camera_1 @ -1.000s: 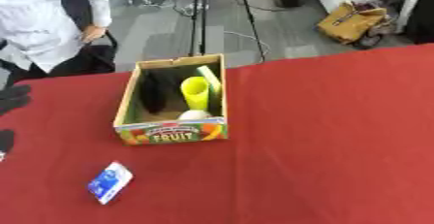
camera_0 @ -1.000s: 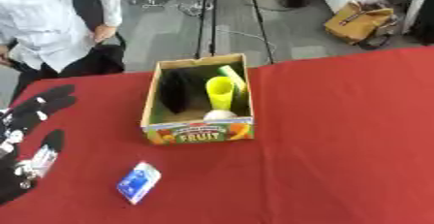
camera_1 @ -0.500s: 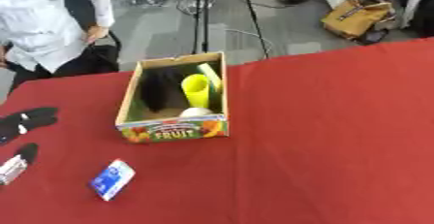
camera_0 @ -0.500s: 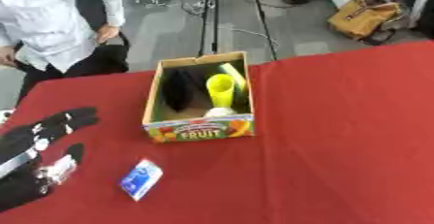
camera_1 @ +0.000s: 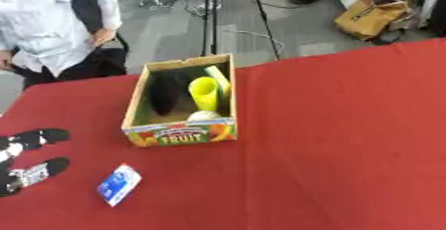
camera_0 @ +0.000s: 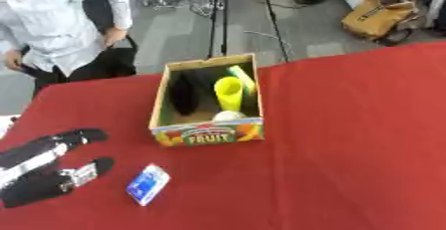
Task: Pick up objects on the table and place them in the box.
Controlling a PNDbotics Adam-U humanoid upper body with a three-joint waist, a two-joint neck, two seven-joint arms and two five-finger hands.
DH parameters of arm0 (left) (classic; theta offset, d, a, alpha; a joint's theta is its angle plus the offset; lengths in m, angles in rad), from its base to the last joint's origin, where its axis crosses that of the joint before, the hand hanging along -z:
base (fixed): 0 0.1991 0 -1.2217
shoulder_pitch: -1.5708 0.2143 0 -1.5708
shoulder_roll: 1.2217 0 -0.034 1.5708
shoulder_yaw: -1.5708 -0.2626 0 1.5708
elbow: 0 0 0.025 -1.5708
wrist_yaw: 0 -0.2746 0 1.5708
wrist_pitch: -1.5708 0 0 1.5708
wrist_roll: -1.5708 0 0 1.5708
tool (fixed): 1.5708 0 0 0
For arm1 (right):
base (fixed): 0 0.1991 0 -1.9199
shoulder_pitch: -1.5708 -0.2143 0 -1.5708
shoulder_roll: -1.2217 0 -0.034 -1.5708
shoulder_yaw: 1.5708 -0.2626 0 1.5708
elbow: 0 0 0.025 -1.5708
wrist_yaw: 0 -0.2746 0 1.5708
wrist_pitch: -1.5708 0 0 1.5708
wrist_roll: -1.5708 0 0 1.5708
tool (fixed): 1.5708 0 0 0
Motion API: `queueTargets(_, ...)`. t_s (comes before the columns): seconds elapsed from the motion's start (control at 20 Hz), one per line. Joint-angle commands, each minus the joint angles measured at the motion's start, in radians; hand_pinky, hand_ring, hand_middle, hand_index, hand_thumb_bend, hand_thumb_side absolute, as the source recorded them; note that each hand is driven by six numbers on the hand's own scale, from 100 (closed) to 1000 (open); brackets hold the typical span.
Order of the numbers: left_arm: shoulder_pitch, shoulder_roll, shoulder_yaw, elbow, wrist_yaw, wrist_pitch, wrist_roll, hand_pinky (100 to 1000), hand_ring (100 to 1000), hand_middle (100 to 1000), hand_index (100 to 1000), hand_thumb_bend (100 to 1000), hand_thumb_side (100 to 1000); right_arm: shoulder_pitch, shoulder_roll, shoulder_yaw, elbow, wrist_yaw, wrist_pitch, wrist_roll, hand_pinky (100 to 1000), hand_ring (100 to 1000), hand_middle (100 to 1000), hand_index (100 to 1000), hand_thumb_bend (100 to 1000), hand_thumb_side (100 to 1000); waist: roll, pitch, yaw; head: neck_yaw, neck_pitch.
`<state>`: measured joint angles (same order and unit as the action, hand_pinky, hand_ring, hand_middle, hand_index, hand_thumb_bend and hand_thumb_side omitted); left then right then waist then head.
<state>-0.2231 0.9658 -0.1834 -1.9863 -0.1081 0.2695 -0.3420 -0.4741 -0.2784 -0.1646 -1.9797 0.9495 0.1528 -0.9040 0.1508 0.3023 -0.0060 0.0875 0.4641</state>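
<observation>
Left hand spread out flat, packet and box sitting on the red counter.

Far left: left hand (camera_0: 48, 167) hovering low over the counter (camera_0: 348, 149), fingers straight and spread, holding nothing. Just right of it, small blue-and-white packet (camera_0: 147, 190) lying flat on the cloth, close to the fingertips but apart. Further right and back, open cardboard box (camera_0: 207, 133) with "FRUIT" on the front, already holding a yellow cup (camera_0: 229, 92), something dark (camera_0: 184, 93) and a pale round thing (camera_0: 228, 116). No right hand anywhere.

The left hand (camera_0: 48, 167) is cut off by the left edge; the blue packet's (camera_0: 148, 190) print is unreadable.
</observation>
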Motion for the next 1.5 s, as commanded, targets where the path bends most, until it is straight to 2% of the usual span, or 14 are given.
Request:
queueTargets(0.05,-0.004,0.013,0.001,-0.013,0.032,-0.05,0.036,1000,1000,1000,1000,581,1000,-0.006,-0.01,0.005,-0.02,-0.007,0.002,-0.003,754,620,679,790,100,757,0.0,-0.024,0.003,0.004,0.007)
queueTargets(0.15,0.004,-0.017,-0.012,0.003,0.027,-0.039,0.049,1000,1000,1000,1000,620,1000,-0.004,-0.009,0.007,-0.02,-0.007,-0.003,-0.003,754,619,677,787,100,751,0.009,-0.03,0.008,0.008,0.013)
queueTargets(0.3,0.0,-0.077,-0.027,0.039,-0.025,0.033,0.013,1000,1000,1000,1000,689,1000,0.002,-0.008,0.007,-0.02,-0.008,-0.008,-0.003,754,618,673,779,100,746,0.016,-0.039,0.015,0.006,0.024)
queueTargets(0.35,-0.005,-0.094,-0.03,0.045,-0.045,0.062,-0.003,1000,1000,1000,1000,752,1000,0.003,-0.008,0.007,-0.02,-0.008,-0.009,-0.003,754,617,671,774,100,741,0.018,-0.041,0.017,0.006,0.027)
queueTargets(0.45,-0.012,-0.135,-0.04,0.058,-0.092,0.125,-0.048,1000,1000,1000,1000,766,1000,0.008,-0.009,0.007,-0.02,-0.007,-0.009,-0.003,754,617,670,773,100,736,0.025,-0.046,0.022,0.003,0.037)
queueTargets(0.6,-0.01,-0.2,-0.04,0.064,-0.182,0.17,-0.103,1000,1000,1000,1000,786,1000,0.013,-0.012,0.007,-0.02,-0.005,-0.011,-0.003,754,617,667,770,100,731,0.038,-0.052,0.028,-0.003,0.047)
queueTargets(0.7,-0.005,-0.242,-0.034,0.079,-0.233,0.172,-0.131,1000,1000,1000,1000,784,1000,0.016,-0.014,0.009,-0.02,-0.003,-0.015,-0.003,754,617,667,770,100,730,0.045,-0.056,0.031,-0.005,0.051)
queueTargets(0.75,-0.004,-0.257,-0.029,0.083,-0.249,0.17,-0.138,1000,1000,1000,1000,750,1000,0.017,-0.014,0.009,-0.02,-0.003,-0.016,-0.003,753,615,665,768,100,725,0.046,-0.057,0.033,-0.006,0.052)
queueTargets(0.9,0.002,-0.383,0.023,0.082,-0.33,0.162,-0.124,1000,1000,1000,1000,718,1000,0.024,-0.013,0.007,-0.02,-0.005,-0.017,-0.003,752,614,662,764,100,716,0.057,-0.064,0.042,-0.013,0.065)
queueTargets(1.0,0.001,-0.425,0.03,0.088,-0.376,0.151,-0.127,1000,1000,1000,1000,715,1000,0.027,-0.013,0.008,-0.02,-0.007,-0.019,-0.003,752,612,660,762,100,713,0.063,-0.066,0.043,-0.013,0.07)
queueTargets(1.2,-0.007,-0.456,0.03,0.097,-0.431,0.134,-0.123,1000,1000,1000,1000,702,1000,0.031,-0.014,0.007,-0.02,-0.009,-0.021,-0.003,752,611,658,760,100,709,0.072,-0.07,0.042,-0.016,0.077)
queueTargets(1.5,-0.02,-0.459,0.027,0.131,-0.489,0.133,-0.118,1000,1000,1000,1000,690,1000,0.033,-0.01,0.008,-0.02,-0.017,-0.028,-0.003,751,610,656,756,100,705,0.075,-0.074,0.048,-0.018,0.08)
